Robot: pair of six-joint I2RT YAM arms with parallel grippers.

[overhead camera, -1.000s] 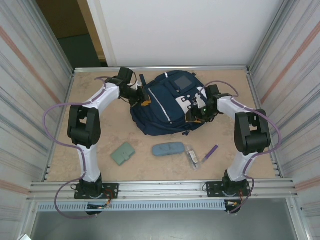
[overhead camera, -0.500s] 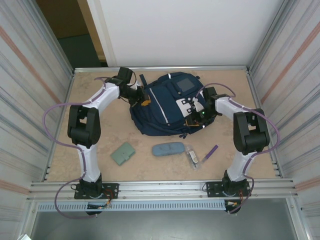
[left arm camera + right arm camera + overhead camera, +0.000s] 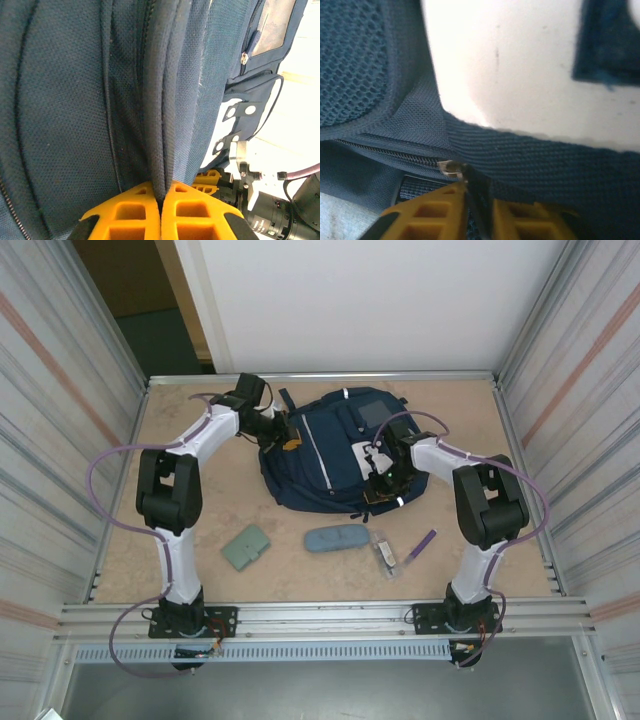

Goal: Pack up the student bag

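I see the bag [image 3: 325, 455] lying flat at the back middle of the worktop [image 3: 200, 530]. My left hand [image 3: 284, 436] sits at its left edge, closed tight on a fold [image 3: 162, 100] of fabric. My right hand [image 3: 377, 487], at the bag's front right, is nearly closed on dark webbing [image 3: 545, 165] beside a zip [image 3: 395, 155].

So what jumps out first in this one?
A big navy student bag lies mid-table, pinched from both sides: the left fingers clamp a fabric fold, the right fingers nip webbing by a zipper. Small items wait nearer the arms, a green wallet and blue-grey case.
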